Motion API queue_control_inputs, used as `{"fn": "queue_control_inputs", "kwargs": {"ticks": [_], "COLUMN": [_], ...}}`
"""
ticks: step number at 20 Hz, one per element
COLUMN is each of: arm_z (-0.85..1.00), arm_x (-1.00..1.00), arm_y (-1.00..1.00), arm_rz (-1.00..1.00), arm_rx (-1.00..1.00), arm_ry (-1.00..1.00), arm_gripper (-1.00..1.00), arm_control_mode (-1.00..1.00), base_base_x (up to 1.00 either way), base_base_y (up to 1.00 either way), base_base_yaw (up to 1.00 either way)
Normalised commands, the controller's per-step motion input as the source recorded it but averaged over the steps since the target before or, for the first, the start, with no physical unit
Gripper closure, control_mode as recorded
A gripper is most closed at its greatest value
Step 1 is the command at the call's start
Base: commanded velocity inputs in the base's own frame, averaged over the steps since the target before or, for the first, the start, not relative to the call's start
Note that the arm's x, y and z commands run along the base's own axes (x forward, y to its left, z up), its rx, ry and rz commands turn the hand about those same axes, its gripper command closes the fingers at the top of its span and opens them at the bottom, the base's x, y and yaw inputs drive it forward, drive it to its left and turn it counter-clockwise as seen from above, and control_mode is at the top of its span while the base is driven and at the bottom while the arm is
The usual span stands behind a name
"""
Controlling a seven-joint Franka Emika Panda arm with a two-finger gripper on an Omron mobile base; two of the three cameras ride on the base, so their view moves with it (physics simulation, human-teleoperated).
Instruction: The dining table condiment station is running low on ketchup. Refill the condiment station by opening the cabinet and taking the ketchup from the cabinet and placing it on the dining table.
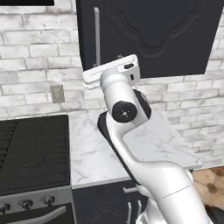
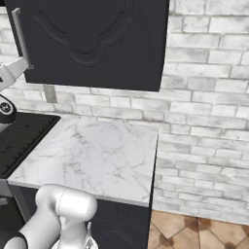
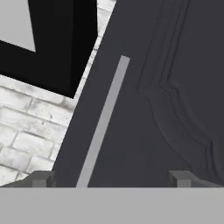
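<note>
Up on the brick wall (image 2: pixel 204 121) we see the cabinet (image 1: pixel 166 30), and its black door is shut. That is why we cannot see the ketchup; we think it waits inside, behind that door. The long silver handle (image 1: pixel 96 37) runs up and down near the door's left edge.

Our hand (image 3: pixel 111 178) is lifted high and points at the door, close to the handle. We hold it there because the door must swing out before we can reach in. In the hand view the handle (image 3: pixel 103 124) leans as a slanted grey bar, because the hand is rolled to one side. The two grey fingertips (image 3: pixel 41 178) stand far apart, so the hand is open and holds nothing. The bar comes down between them, nearer to the left one, and nothing touches it yet.

Below the cabinet is a white marble counter (image 2: pixel 97 155) with a black stove (image 1: pixel 30 153) beside it.

We think the next job is to move in, close on the bar and pull. If we are off to one side, the fingers may slip past it.
</note>
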Motion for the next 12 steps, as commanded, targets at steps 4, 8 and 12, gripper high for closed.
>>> {"fn": "queue_control_inputs", "kwargs": {"ticks": [4, 8, 12], "arm_z": [0.19, 0.0, 0.0], "arm_x": [0.36, 0.37, 0.39], "arm_y": [0.3, 0.2, 0.09], "arm_rz": [0.0, 0.0, 0.0], "arm_rx": [-0.03, 0.0, 0.0], "arm_ry": [0.0, 0.0, 0.0], "arm_gripper": [-1.0, -1.0, -1.0], "arm_control_mode": [-1.0, -1.0, -1.0], "base_base_x": [0.0, 0.0, 0.0], "base_base_y": [0.0, 0.0, 0.0], "base_base_yaw": [0.0, 0.0, 0.0]}}
